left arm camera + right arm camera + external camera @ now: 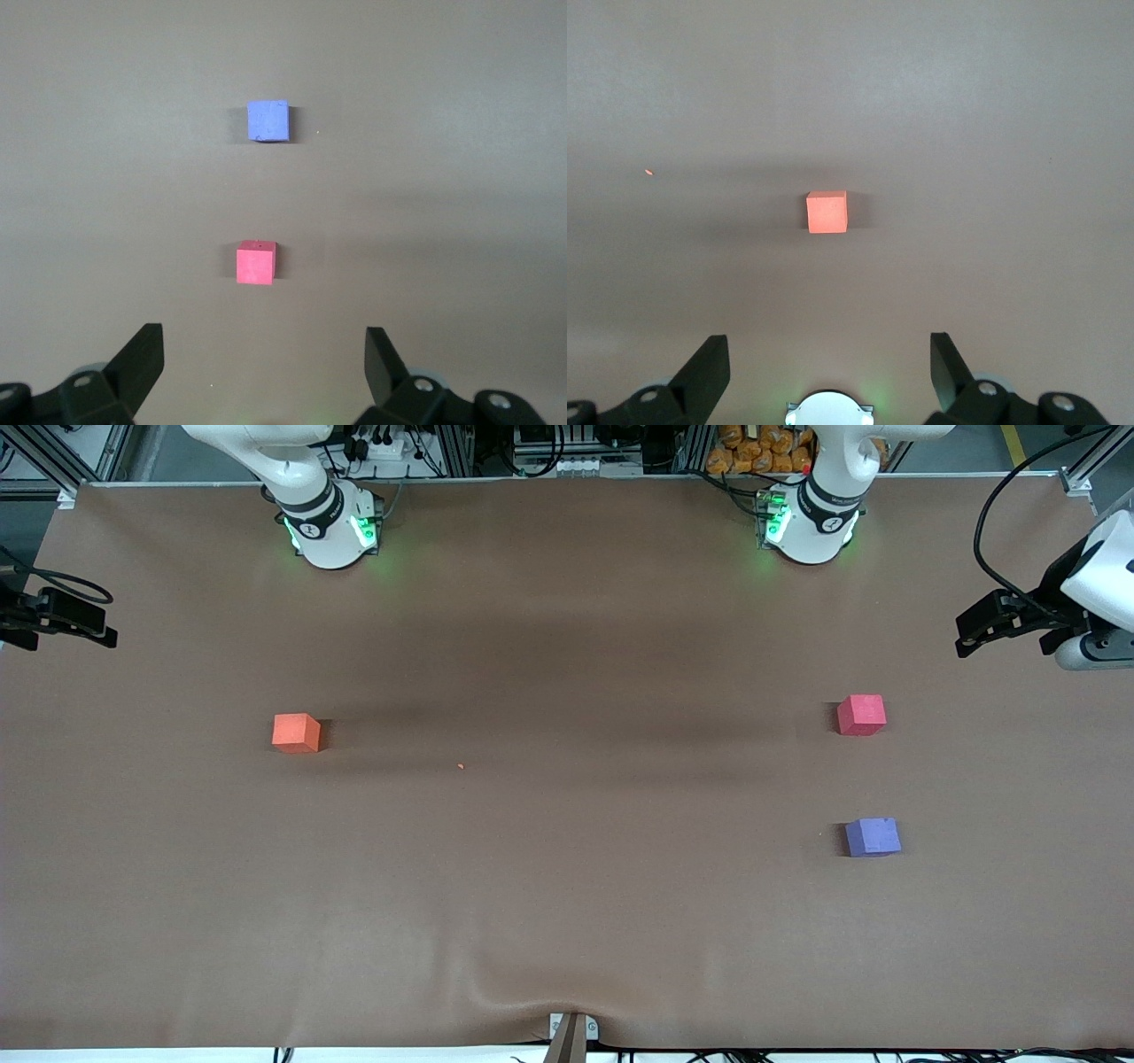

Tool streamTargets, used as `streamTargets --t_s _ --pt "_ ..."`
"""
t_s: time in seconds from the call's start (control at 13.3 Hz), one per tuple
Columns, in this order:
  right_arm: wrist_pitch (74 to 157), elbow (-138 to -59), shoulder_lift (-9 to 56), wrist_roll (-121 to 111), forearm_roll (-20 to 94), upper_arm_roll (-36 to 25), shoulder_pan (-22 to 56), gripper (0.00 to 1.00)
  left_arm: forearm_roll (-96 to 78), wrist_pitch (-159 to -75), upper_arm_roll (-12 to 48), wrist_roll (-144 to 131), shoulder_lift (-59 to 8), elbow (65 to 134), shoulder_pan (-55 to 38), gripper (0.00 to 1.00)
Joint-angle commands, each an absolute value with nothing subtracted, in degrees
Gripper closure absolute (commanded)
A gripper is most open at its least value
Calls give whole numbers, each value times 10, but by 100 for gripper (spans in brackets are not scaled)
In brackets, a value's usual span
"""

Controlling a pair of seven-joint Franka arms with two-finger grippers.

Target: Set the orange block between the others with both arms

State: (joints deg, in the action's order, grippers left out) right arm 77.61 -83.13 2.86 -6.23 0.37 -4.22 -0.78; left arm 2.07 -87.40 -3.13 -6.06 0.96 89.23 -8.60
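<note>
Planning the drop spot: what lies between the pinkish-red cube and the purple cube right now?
Nothing: only bare brown table cover separates the pinkish-red cube and the purple cube, as the front and left wrist views show.

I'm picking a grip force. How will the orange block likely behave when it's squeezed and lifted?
The orange block looks matte and foam-like, so it is probably light and may give a little under a squeeze. Its dull faces seem unlikely to slip. It is a cube resting flat on the table, so a push should slide it rather than roll it.
</note>
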Motion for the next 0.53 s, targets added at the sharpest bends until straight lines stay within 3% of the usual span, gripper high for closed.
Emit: streamTargets --t_s 0.0,0.45 --pt "776 -832 25 -58 -4 -40 -7 0 8 -880 -28 -54 7 887 -79 0" --pt "775 -832 25 -58 -4 -40 -7 0 4 -884 -28 -56 5 882 -80 0"
